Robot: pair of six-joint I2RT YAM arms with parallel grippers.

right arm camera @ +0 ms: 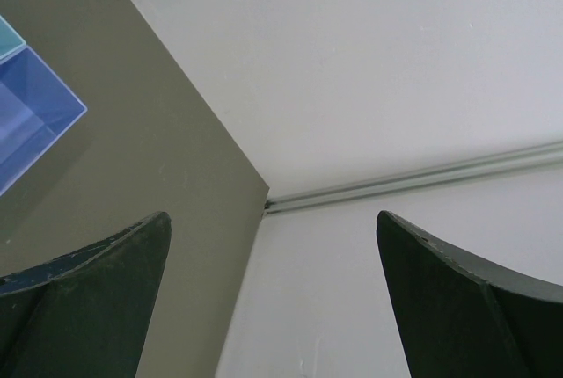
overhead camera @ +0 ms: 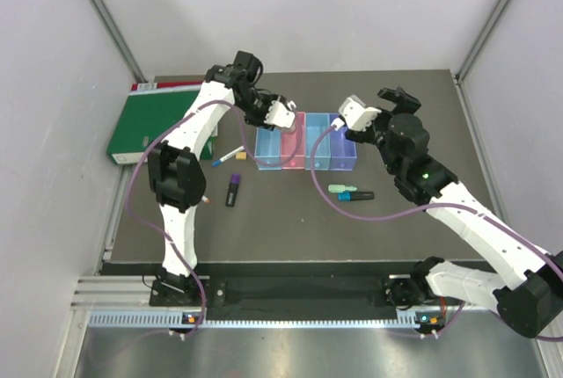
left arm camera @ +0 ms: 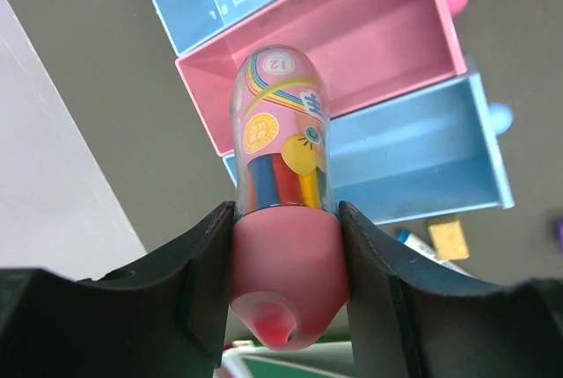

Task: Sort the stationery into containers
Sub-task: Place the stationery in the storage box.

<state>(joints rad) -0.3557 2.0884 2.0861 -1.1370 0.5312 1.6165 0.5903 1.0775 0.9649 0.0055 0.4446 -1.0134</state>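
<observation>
Four joined bins (overhead camera: pixel 303 145) are pictured in a row at the middle of the dark surface (overhead camera: pixel 290 228), coloured light blue, pink, light blue and purple-blue from left to right. A pink capsule (left arm camera: pixel 283 220), its clear dome packed with coloured sticks, is clamped at its pink base by the left tool (left arm camera: pixel 286 246). It is held over the left end of the row, with the pink bin (left arm camera: pixel 378 44) and a light blue bin (left arm camera: pixel 422 158) seen beyond the dome.

The right tool (right arm camera: pixel 273 246) is held at the far right of the row, beside the purple-blue bin (right arm camera: pixel 35 105). Its fingers are spread wide apart, with nothing gripped between them.

Other stationery is spread over the surface. A white pen (overhead camera: pixel 230 156) with a blue end and a small yellow piece (overhead camera: pixel 240 156) are seen just left of the row, and a dark marker (overhead camera: pixel 233 191) lies nearer. A green marker (overhead camera: pixel 339 189) and a black marker (overhead camera: pixel 359 194) are laid together near the row's right end. A green binder (overhead camera: pixel 154 123) is set at the far left.
</observation>
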